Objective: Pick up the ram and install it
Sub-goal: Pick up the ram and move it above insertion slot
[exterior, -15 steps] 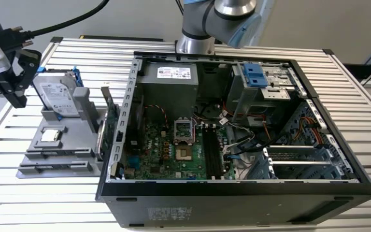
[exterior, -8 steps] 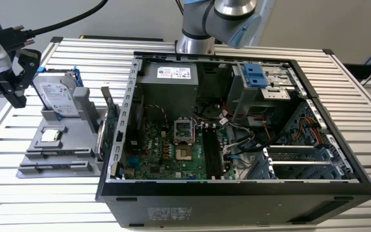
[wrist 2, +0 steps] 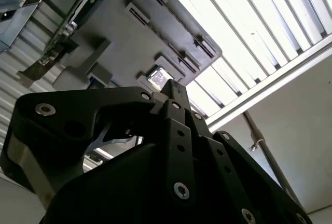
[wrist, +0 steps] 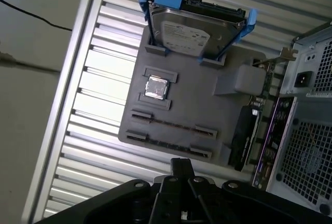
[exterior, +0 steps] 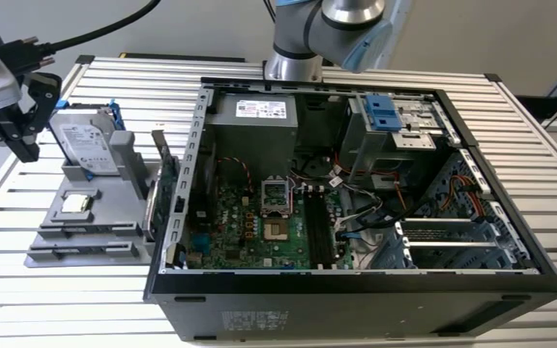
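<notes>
Slatted desk carrying open computer case. Grey holder beside case at exterior view's left, hard drive upright in it. Pincer over holder's outer edge, fingers pressed together, gripping nothing. Ram on edge in holder slot, between fingertips and square chip. Long axis along holder's edge, pointing toward case.

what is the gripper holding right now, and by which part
nothing: the gripper is empty near the grey tray, and the ram sits in its tray slot
</notes>
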